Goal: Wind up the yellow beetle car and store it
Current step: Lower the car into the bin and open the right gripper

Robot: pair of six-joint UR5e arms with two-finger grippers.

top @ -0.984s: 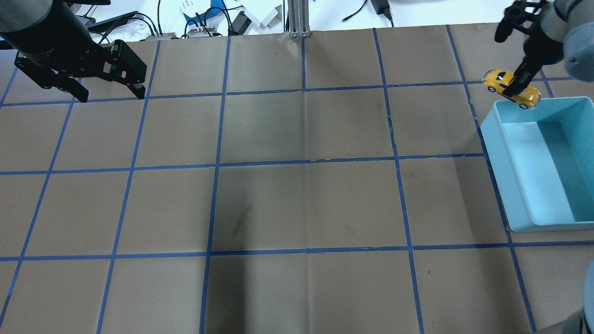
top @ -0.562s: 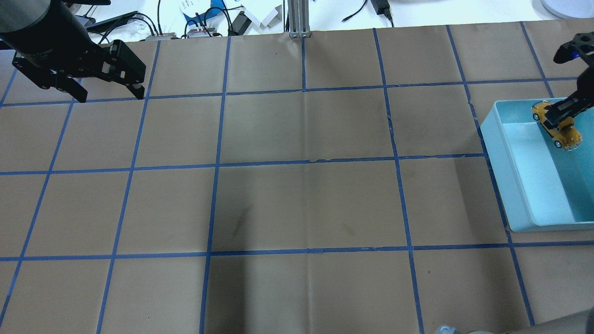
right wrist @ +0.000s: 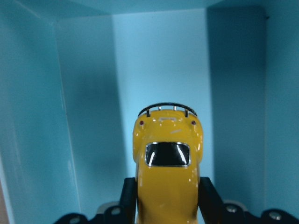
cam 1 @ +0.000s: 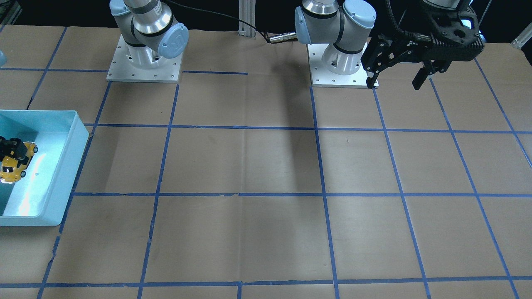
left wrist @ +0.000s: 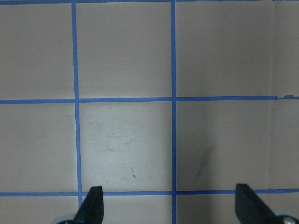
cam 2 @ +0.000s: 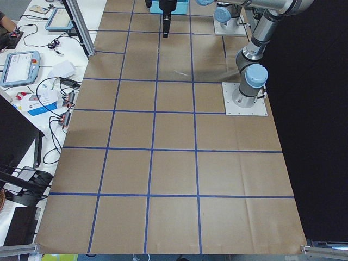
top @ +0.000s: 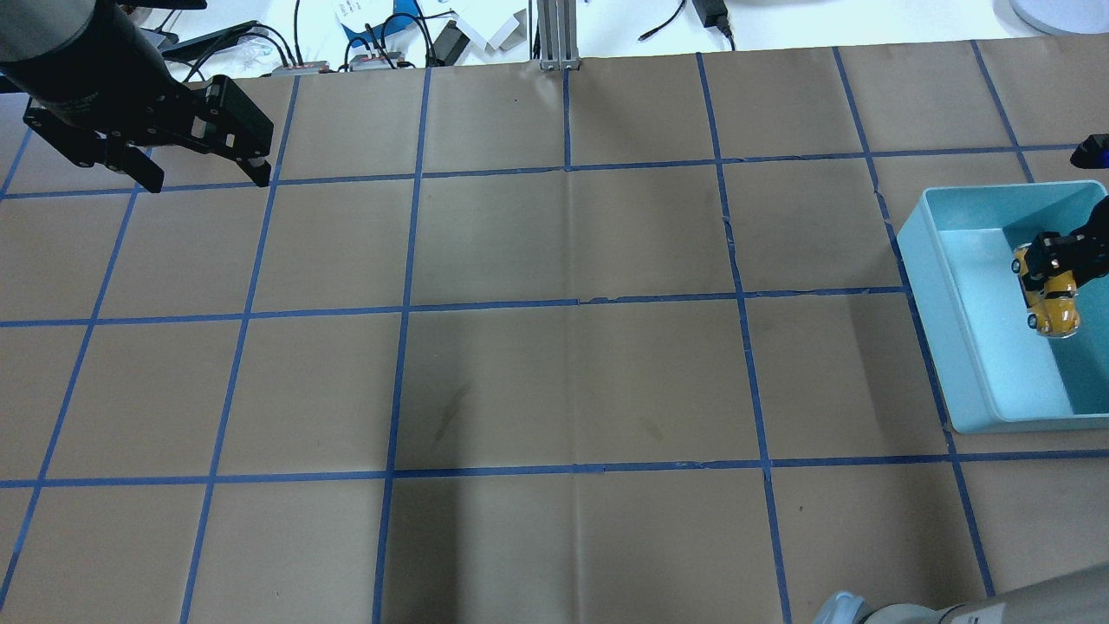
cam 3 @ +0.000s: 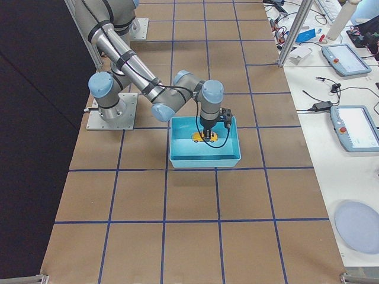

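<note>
The yellow beetle car [top: 1051, 299] is gripped by its sides in my right gripper [top: 1053, 260], inside the light blue bin [top: 931, 286] at the table's right edge. In the right wrist view the car [right wrist: 168, 186] sits between the two black fingers [right wrist: 128, 196] and points away over the bin's floor. It also shows in the front view [cam 1: 12, 164] and the right side view [cam 3: 204, 138]. I cannot tell whether its wheels touch the floor. My left gripper [top: 208, 180] is open and empty above the table's far left.
The bin's walls [right wrist: 42, 116] stand close around the car on three sides. The table is brown paper with a blue tape grid [top: 572, 303]. Cables and small devices [top: 372, 43] lie beyond the far edge. The arm bases [cam 1: 143, 62] stand at the robot's side.
My right gripper has carried the car from above the bin's far rim down into the bin and nearer to the robot. The left arm has not moved.
</note>
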